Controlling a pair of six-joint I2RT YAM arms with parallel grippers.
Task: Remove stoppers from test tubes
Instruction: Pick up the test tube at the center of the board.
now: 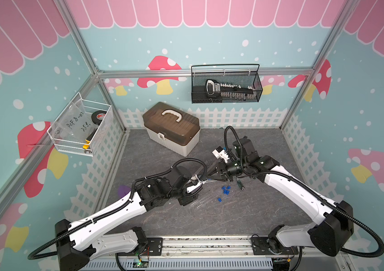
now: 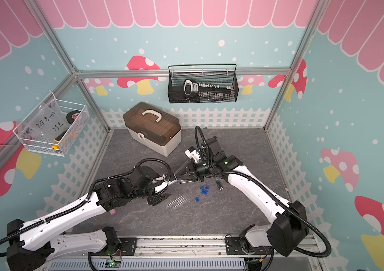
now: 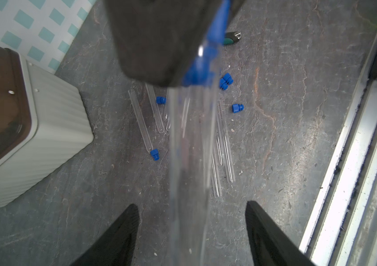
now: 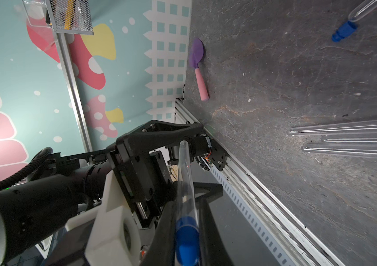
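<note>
Right wrist view: right gripper (image 4: 187, 202) pinches a thin clear test tube (image 4: 184, 165) just beside its bright-blue plug stopper (image 4: 186, 239). Left gripper (image 3: 191, 203) stands spread, the tube passing blurred between its jaws. Loose stoppers (image 3: 237, 108) lie on the grey table (image 3: 298, 138).

Left fingers (image 3: 118, 241) stand spread apart; right fingers (image 4: 163, 232) are pinched nearly together.

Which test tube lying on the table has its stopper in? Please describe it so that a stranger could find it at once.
Start at the brown-lidded toolbox and go to the clear tubes lying on the grey table near it. Take the tube nearest the toolbox: it is the only one lying there with a blue stopper in its end.
</note>
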